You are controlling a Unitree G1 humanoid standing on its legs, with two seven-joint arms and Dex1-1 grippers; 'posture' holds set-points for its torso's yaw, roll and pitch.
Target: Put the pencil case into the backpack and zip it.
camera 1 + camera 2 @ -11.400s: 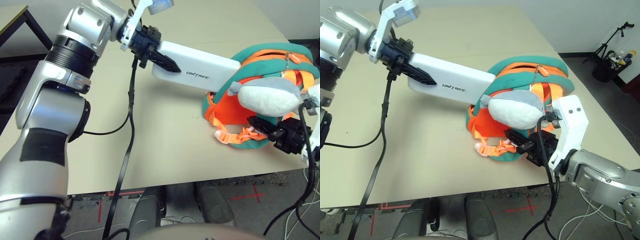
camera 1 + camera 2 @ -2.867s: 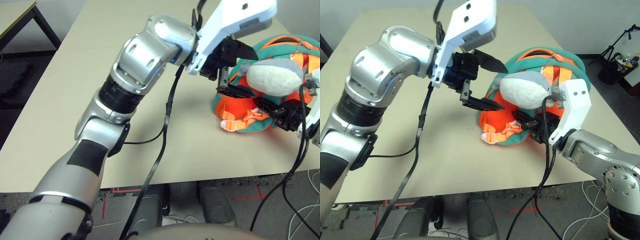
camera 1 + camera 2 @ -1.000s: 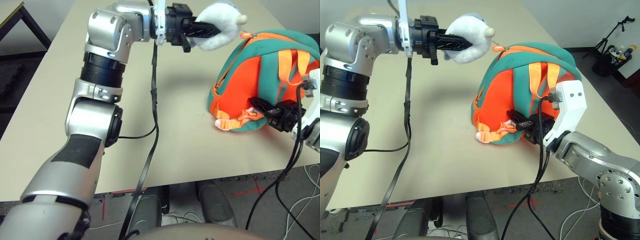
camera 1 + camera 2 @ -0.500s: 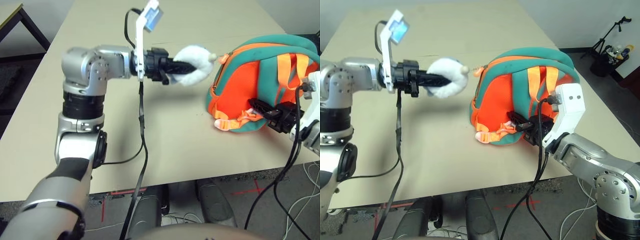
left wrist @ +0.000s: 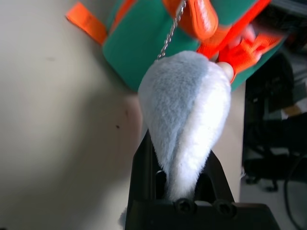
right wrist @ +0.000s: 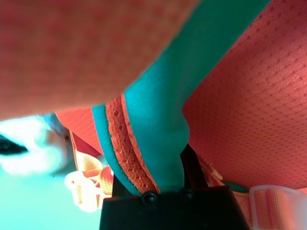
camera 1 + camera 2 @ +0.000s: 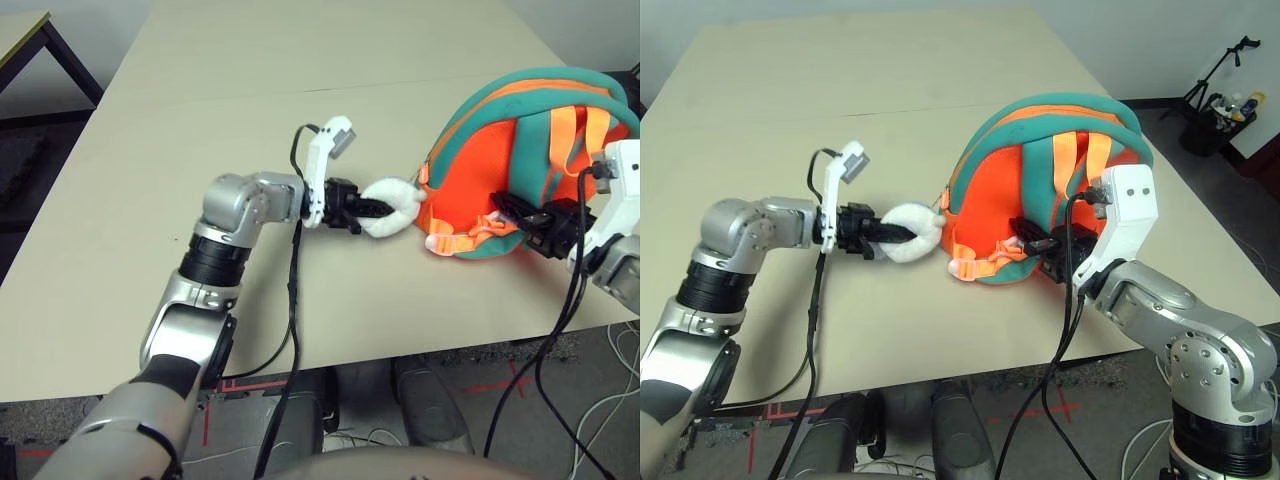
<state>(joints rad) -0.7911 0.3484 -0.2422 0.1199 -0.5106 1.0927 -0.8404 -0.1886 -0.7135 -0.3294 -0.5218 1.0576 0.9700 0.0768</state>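
Plush, grey-white and soft, sits pinched in the left claw [image 7: 375,208], whose fingers are closed on it. Compared with a second ago, the plush figure [image 7: 392,207] is down from high above the worktop [image 7: 300,130] to worktop level just beside the backpack [image 7: 520,160]; its thin chain leads to the zip pull, so the zip is probably run round. The right claw [image 7: 1032,243] is clamped on the backpack's padded teal strap. The pencil case is presumably inside.

left tool [image 7: 375,209]: low, level, clamped shut | right tool [image 7: 525,215]: apparently closed, partly hidden
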